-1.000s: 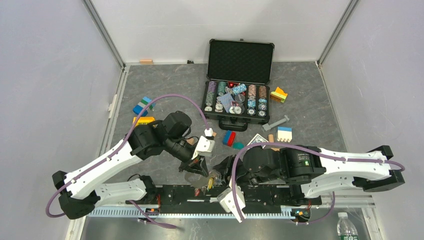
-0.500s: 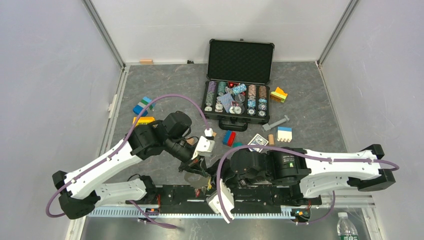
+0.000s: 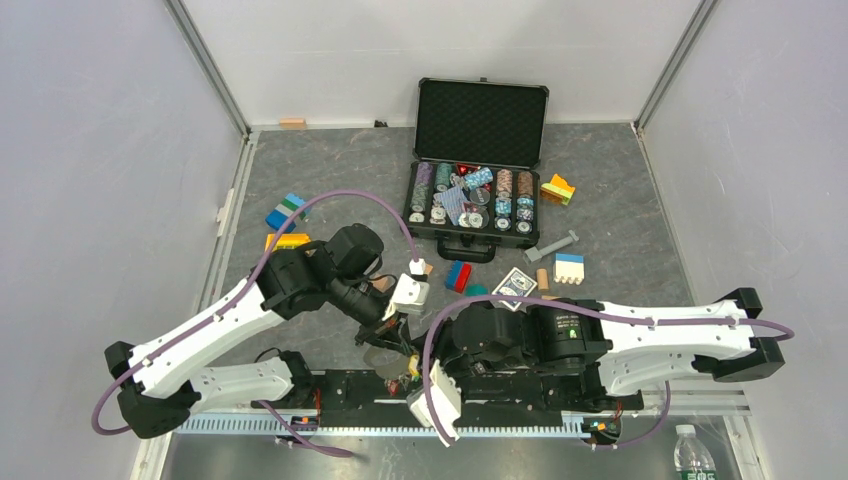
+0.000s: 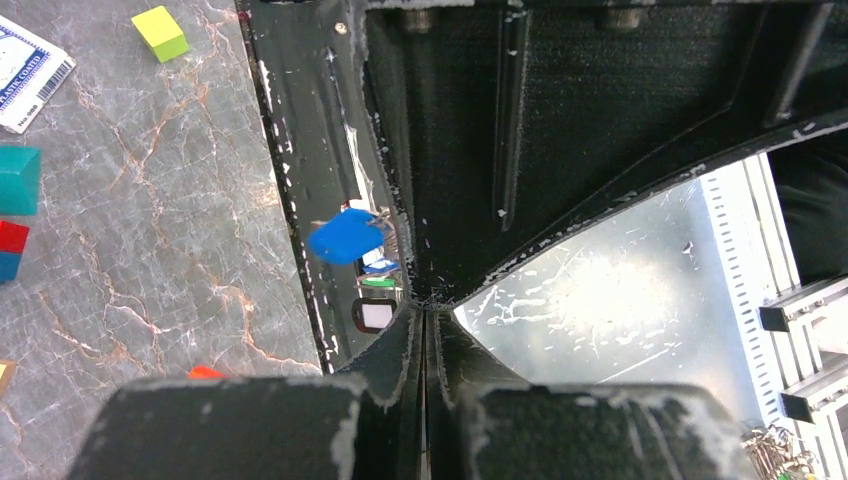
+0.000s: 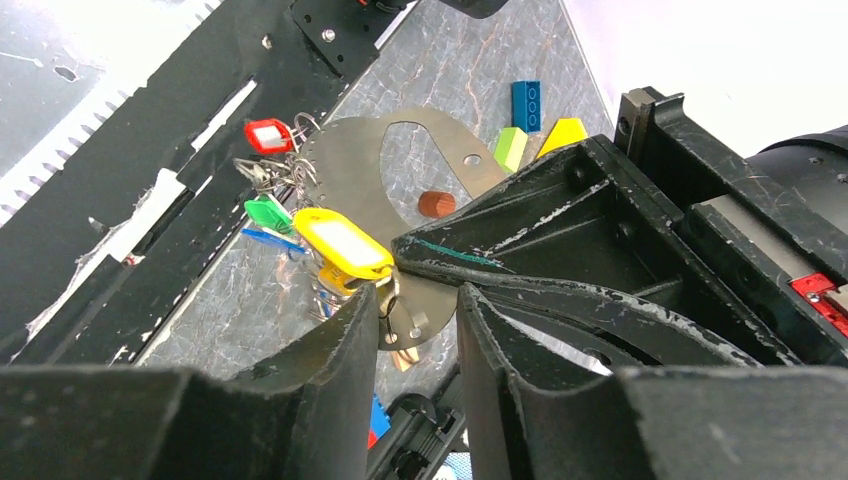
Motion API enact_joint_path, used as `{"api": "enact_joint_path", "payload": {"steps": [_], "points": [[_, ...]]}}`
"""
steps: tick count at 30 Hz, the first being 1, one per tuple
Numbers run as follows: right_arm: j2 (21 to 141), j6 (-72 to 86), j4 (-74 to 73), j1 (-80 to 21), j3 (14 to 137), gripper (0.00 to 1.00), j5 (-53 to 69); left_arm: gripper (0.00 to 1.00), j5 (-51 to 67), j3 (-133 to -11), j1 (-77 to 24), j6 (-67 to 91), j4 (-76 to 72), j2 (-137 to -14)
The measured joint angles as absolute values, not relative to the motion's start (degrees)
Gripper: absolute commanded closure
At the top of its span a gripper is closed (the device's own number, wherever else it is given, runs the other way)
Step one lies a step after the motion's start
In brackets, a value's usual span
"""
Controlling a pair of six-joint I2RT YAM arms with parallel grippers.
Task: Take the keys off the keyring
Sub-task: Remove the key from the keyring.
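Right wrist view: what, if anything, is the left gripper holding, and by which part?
The left gripper is shut on the key bunch, pinching right beside the yellow tag. The exact part gripped is hidden.

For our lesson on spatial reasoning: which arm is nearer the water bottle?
Right. The right arm has its elbow just beyond the bottle, on the same side. The left arm lies far to the bottle's left.

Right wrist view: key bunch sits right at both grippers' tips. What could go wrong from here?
1. The right gripper stands open beside the yellow tag; closing may pinch the tag or the left gripper, not a key.
2. The key bunch hangs by the black base rail; a freed key could drop into it.
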State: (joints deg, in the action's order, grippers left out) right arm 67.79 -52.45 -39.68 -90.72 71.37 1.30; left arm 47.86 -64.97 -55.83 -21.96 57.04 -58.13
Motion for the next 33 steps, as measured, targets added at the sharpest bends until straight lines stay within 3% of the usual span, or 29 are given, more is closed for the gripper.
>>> {"api": "enact_joint_path", "payload": {"steps": [6,12,20,27,33], "points": [[68.29,-52.10,-38.94,-90.72,71.37,0.73,0.38,0.98,46.81,-64.97,-55.83,-21.96,57.58,-58.13],[68.34,-51.27,-38.96,-90.72,71.44,0.65,0.01,0.98,46.57,-64.97,-55.83,-21.96,57.49,-58.11],[68.31,-50.94,-39.22,-90.74,71.44,0.65,-0.01,0.98,46.57,-64.97,-55.83,-21.96,57.39,-58.11],[67.99,-50.68,-39.29,-90.72,71.46,0.71,-0.23,0.98,46.59,-64.97,-55.83,-21.98,57.10,-58.11],[67.75,-50.11,-40.01,-90.72,71.90,0.68,-0.51,0.98,46.57,-64.99,-55.83,-21.98,56.66,-58.11]]}}
